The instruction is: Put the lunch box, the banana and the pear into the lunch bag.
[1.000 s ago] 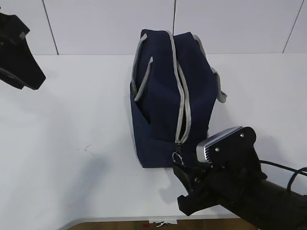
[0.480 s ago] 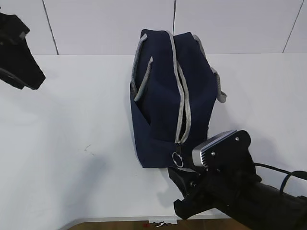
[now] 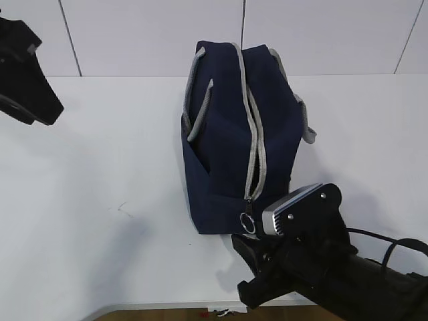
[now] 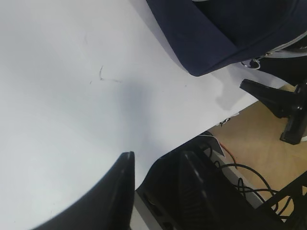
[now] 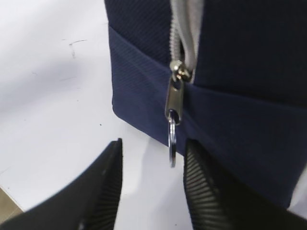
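Black, ribbed fingers of the right gripper [image 5: 148, 187] stand apart on either side of the ring pull [image 5: 172, 143], which hangs just ahead of them and between them, touching neither; compared with one second earlier, the gap between the fingers has narrowed and the gripper has shifted slightly leftward and nearer the pull in the exterior view. Directly above the ring, the metal slider [image 5: 174, 98] sits at the near end of the grey zipper [image 3: 257, 134], which runs away from the gripper along the top of the lunch bag [image 3: 234, 134]. Navy fabric of this bag fills the space beyond the fingers; the bag stands on the white table [image 3: 100, 167] in the same place as before, its grey handles [image 3: 197, 100] drooping to either side. Well to the far left of the right gripper, the left gripper [image 4: 156, 177] hangs over the table edge with its fingers apart, holding nothing, unchanged in position.
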